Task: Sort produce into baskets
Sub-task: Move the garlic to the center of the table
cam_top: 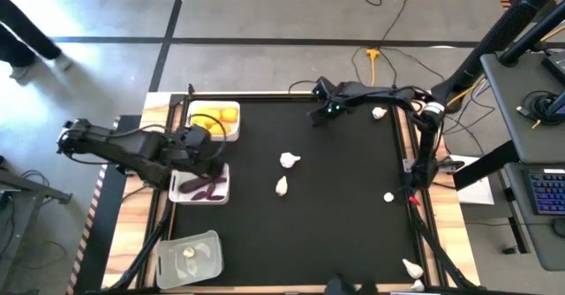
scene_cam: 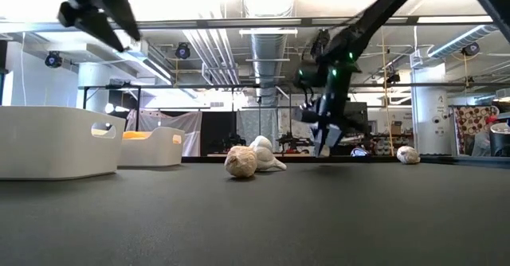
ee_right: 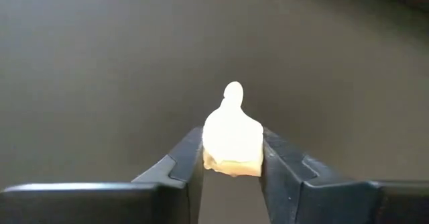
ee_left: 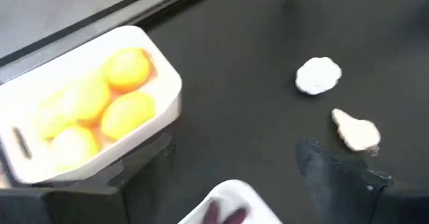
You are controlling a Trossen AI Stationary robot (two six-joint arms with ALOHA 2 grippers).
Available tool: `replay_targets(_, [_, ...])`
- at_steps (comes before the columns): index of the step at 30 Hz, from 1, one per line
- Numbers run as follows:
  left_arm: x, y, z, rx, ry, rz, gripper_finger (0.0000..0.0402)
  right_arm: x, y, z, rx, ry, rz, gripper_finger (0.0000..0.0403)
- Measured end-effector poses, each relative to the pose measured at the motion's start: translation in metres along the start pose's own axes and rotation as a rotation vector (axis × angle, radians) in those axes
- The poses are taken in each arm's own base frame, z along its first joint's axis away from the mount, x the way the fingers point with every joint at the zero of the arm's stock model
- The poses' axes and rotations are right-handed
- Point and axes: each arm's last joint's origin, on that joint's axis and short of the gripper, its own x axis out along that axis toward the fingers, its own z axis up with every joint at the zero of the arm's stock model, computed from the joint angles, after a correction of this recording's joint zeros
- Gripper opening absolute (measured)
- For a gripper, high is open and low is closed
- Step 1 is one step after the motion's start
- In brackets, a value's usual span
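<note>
My right gripper (cam_top: 320,112) is near the table's far edge, shut on a white garlic bulb (ee_right: 232,133); it hangs low over the table in the low view (scene_cam: 323,145). My left gripper (cam_top: 201,147) is open and empty, above the gap between the white basket of yellow fruits (cam_top: 214,121) and the white basket of purple pieces (cam_top: 201,187). Its fingers (ee_left: 335,174) stand wide apart. A clear basket (cam_top: 188,256) at the near left holds garlic. Two loose bulbs (cam_top: 289,160) (cam_top: 282,186) lie mid-table. My right gripper pinches the garlic bulb by its two rounded sides (ee_right: 208,143) between the two fingers, at their free ends. The bulb's pointed stem tip (ee_right: 233,90) sticks out ahead of the fingers. Whether the bulb is clear of the table does not show.
More garlic bulbs lie at the far right (cam_top: 379,113), by the right edge (cam_top: 388,197) and at the near right corner (cam_top: 410,267). The black mat's middle (cam_top: 335,215) holds two bulbs. The two mid-table bulbs show in the low view (scene_cam: 241,162).
</note>
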Motion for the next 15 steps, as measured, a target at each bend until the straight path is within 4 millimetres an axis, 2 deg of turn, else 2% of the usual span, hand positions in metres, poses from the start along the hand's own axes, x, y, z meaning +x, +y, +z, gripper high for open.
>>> replay_targets(3, [-0.014,0.02,-0.001,-0.016,0.004,-0.017,0.0272,-0.017,0.034,-0.018,-0.081,-0.01,0.045,0.01])
replay_targets(7, [-0.025,0.037,-0.004,-0.062,-0.006,-0.098,0.026,-0.034,0.085,-0.056,-0.228,-0.009,0.116,0.0115])
replay_targets(11, [-0.019,0.037,-0.011,-0.086,-0.018,-0.186,0.0256,-0.043,0.128,-0.104,-0.335,0.025,0.167,0.0119])
replay_targets(15, [-0.002,0.024,-0.023,-0.049,0.021,-0.332,0.0256,-0.051,0.156,-0.147,-0.325,0.049,0.185,0.0113])
